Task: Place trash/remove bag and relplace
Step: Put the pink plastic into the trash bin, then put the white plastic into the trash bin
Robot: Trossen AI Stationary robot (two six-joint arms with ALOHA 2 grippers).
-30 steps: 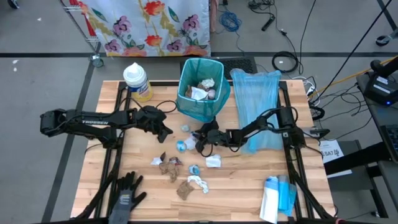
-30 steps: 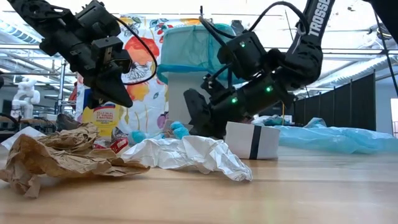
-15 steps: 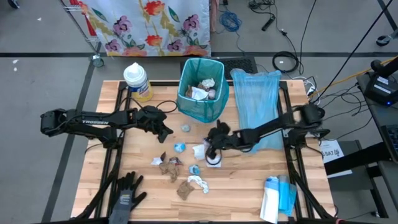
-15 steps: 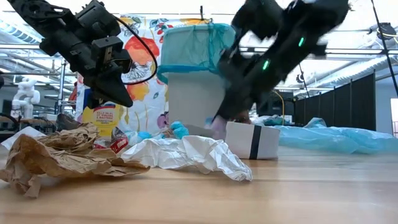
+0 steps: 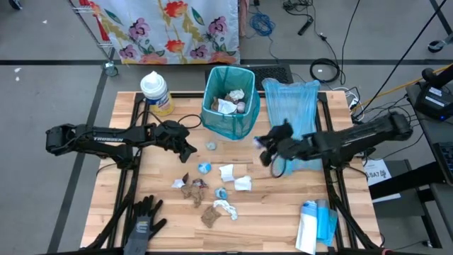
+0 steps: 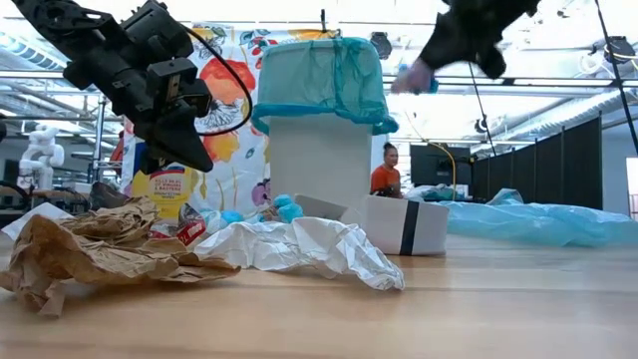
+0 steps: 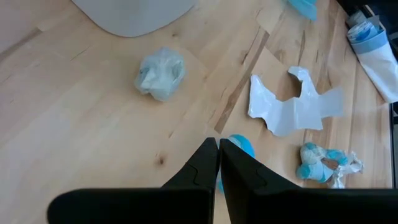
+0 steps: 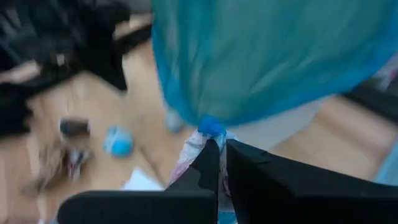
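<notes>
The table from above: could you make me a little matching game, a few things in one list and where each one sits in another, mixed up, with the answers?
Things:
1. bin
2. black glove
3. right gripper
4. white bottle

Places:
A. near-left corner of the table
B. far-left corner
C. far middle, lined with a teal bag
D. raised beside the bin, shut on a scrap of trash

Pairs: 1-C, 2-A, 3-D, 4-B
</notes>
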